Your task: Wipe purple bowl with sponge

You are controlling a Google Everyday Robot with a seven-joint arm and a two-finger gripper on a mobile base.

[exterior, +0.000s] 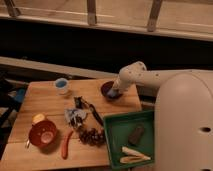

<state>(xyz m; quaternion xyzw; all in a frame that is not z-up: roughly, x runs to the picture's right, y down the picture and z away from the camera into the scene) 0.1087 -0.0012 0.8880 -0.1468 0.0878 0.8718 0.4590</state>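
Purple round glossy bowl at far right of wooden surface; end effector above it, blue-grey sponge at its tip; finger state unclear.

Hand and sponge over purple bowl, grip too small to tell.
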